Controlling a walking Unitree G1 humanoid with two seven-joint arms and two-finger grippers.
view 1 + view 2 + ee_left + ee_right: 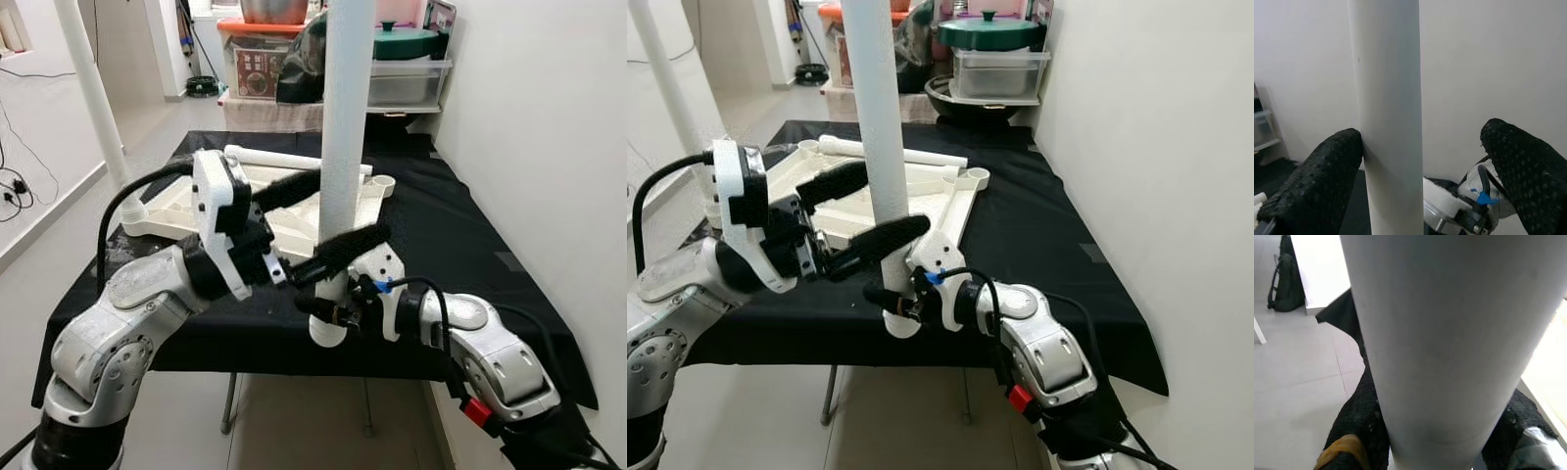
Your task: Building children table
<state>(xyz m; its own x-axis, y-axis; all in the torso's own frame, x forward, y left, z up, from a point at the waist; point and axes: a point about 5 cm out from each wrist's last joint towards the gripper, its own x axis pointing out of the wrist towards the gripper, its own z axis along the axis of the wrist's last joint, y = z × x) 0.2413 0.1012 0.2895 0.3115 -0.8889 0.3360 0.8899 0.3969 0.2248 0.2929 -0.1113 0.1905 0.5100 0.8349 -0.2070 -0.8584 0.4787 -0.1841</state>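
Right gripper (328,311) clamps upright table leg (345,147) base; left gripper (318,220) fingers spread around it, one touching. Step: holding leg in the air for left gripper to grasp; next, close left gripper on it.

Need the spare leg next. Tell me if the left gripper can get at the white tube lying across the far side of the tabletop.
Probably not right now. The left gripper is open around the upright leg, which stands between it and the lying tube on the upturned tabletop. It would have to back off first.

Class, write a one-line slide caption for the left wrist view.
Left tool open around an upright white table leg, one finger touching it.
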